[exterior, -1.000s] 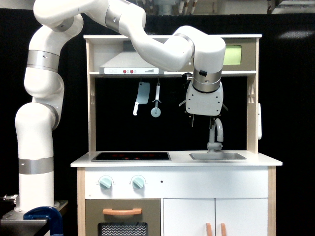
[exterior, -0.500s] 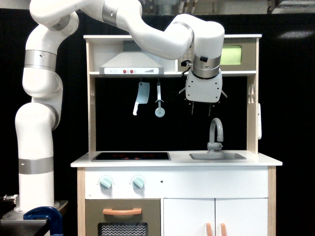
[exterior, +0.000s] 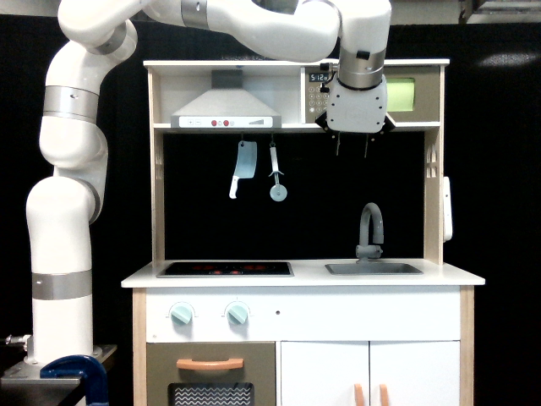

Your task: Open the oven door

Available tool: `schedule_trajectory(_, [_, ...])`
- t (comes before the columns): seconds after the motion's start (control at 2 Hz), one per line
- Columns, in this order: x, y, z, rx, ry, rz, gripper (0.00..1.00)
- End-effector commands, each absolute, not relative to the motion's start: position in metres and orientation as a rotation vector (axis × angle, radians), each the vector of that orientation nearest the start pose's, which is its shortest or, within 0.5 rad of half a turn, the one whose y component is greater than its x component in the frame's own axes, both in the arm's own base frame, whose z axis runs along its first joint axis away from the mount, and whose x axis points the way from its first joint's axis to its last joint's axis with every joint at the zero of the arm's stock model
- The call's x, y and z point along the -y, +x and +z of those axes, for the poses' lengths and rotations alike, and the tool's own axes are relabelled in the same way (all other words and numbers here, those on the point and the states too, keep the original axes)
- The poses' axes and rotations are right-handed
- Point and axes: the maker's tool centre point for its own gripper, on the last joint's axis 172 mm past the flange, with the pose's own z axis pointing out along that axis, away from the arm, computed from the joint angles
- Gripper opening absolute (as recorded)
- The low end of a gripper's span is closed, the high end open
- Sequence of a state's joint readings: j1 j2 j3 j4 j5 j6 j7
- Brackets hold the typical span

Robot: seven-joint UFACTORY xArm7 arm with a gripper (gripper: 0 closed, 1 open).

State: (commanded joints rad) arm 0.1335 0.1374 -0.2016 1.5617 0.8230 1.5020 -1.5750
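Observation:
The oven door (exterior: 404, 94) is the small grey-brown panel with a yellow-green window at the top right of the toy kitchen. It looks closed. The gripper's white body covers the door's left part, and I cannot see the vertical orange handle. My gripper (exterior: 352, 150) hangs pointing down in front of that left part. Its two thin fingers (exterior: 338, 147) reach just below the shelf edge. They stand apart with nothing between them, so the gripper is open.
A keypad with a clock (exterior: 318, 91) sits left of the door. A range hood (exterior: 226, 111), a toy cleaver (exterior: 243, 167) and a utensil (exterior: 275, 176) hang at the left. Below are a faucet (exterior: 370, 228), a sink (exterior: 373, 268), a hob (exterior: 225, 269) and a larger door with a horizontal handle (exterior: 210, 364).
The arm has lifted the gripper from just above the faucet, straight up, to the level of the small top door. The hanging utensil has swung slightly.

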Motion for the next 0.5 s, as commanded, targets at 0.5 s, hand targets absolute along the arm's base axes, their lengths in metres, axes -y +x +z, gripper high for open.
schedule_trajectory(0.5, [-0.209,0.525,0.426,1.602,-1.872,-0.691,1.0])
